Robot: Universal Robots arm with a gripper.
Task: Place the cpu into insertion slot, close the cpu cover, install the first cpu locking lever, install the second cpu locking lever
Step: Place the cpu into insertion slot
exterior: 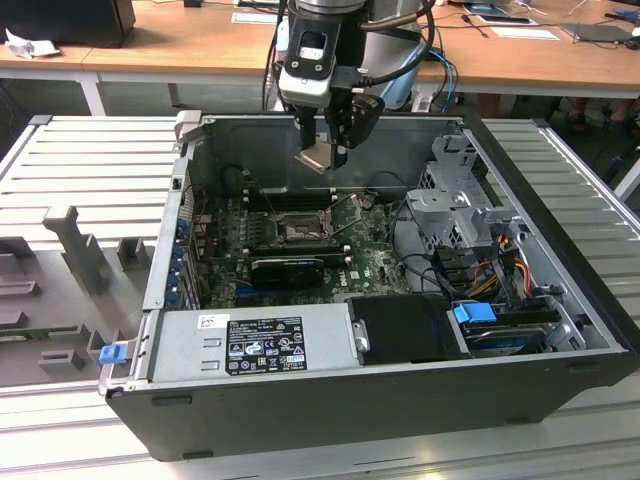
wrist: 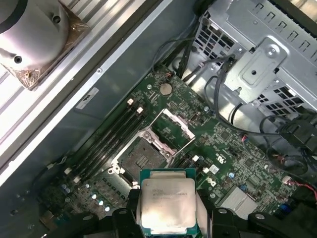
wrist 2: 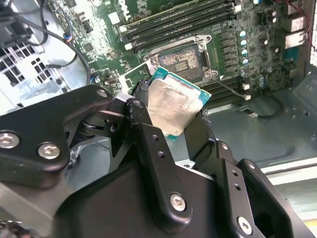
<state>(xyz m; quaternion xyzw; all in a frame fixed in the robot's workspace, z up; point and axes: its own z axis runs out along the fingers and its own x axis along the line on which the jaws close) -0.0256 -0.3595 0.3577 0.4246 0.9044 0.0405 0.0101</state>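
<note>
The cpu (wrist: 167,201) is pinched by its edges in the clenched end effector (exterior: 330,148). It hangs in the air above the insertion slot (wrist: 141,157), clear of it. The slot looks bare, and the cpu cover (wrist: 171,130) beside the slot is swung open. Around the slot lies the green motherboard (exterior: 375,255), inside the computer case (exterior: 400,400). By my reading no step is finished: seating, cover and both levers are left.

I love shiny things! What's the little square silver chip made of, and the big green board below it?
Small square silver chip: probably metal on top, a dull brushed grey sheen; its teal-green rim looks like circuit board. Large green motherboard: likely circuit-board laminate, glossy green dotted with tiny parts.
</note>
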